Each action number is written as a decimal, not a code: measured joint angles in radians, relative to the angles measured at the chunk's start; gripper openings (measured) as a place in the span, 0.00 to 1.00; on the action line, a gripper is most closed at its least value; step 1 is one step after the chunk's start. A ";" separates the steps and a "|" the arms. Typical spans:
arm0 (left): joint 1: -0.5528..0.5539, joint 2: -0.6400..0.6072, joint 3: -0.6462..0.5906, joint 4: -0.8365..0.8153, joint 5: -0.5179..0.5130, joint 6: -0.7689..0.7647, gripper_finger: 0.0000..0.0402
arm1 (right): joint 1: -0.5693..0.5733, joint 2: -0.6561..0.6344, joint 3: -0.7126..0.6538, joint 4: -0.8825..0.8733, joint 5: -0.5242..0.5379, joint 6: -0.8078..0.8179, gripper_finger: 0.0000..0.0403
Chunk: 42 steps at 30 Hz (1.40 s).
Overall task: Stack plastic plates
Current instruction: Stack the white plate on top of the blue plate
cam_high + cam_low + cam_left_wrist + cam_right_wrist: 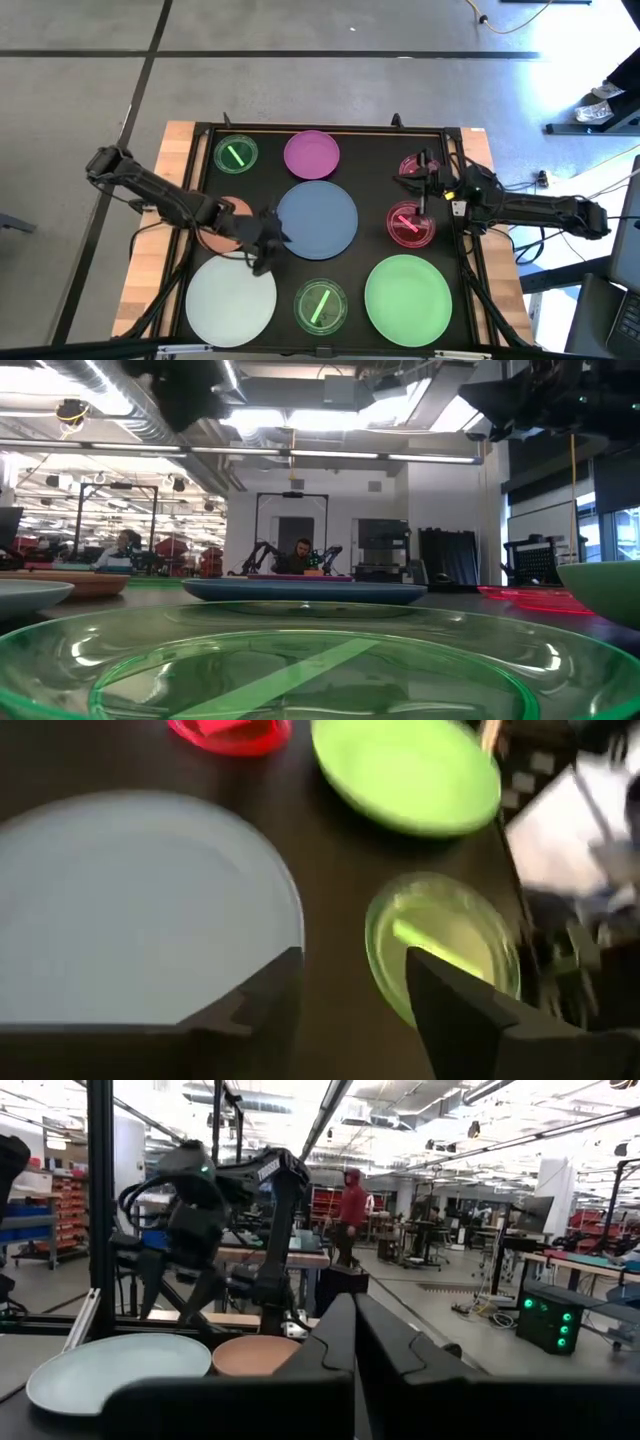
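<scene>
On the dark desk [460, 240] the left pincer [268, 243], fingers spread and empty, hovers between the central blue plate [318, 220] and the white plate [232, 297], while the right pincer [424, 180], fingers together, hangs between two pink plates [410, 224] by the right edge.

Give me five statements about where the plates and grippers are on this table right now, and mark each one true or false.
1. The blue plate lies in the middle of the table. True.
2. The purple plate is stacked on the blue plate. False: it lies alone on the table, apart from the blue one.
3. The left gripper is at the blue plate's edge, with its fingers apart. True; the left wrist view shows the gap.
4. The right gripper holds the large green plate. False: it hovers, fingers together, between the two small red plates, and the green plate lies untouched.
5. Two small green plates lie on the table. True.
</scene>
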<state>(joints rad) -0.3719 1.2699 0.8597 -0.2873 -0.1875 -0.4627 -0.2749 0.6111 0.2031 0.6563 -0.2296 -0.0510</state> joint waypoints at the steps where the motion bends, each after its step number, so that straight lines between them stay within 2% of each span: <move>1: -0.014 0.004 0.000 -0.036 -0.002 -0.001 0.46 | 0.000 0.006 0.003 0.000 0.000 -0.002 0.01; 8: -0.072 0.042 0.000 -0.269 -0.014 -0.060 0.46 | 0.000 0.037 0.015 0.007 0.000 -0.011 0.01; 14: -0.073 0.105 -0.001 -0.429 0.057 -0.085 0.43 | 0.000 0.041 0.015 0.025 0.000 -0.032 0.01; 26: 0.010 0.291 -0.001 -0.445 0.244 0.018 0.37 | 0.000 0.042 0.015 0.023 0.000 -0.033 0.01; 36: 0.042 0.330 -0.001 -0.445 0.287 0.064 0.33 | 0.000 0.042 0.015 0.023 0.000 -0.033 0.01; 42: 0.044 0.330 -0.001 -0.445 0.310 0.117 0.24 | 0.000 0.042 0.015 0.023 0.000 -0.033 0.01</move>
<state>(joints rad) -0.3275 1.6001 0.8585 -0.7326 0.1226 -0.3455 -0.2752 0.6529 0.2180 0.6792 -0.2291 -0.0841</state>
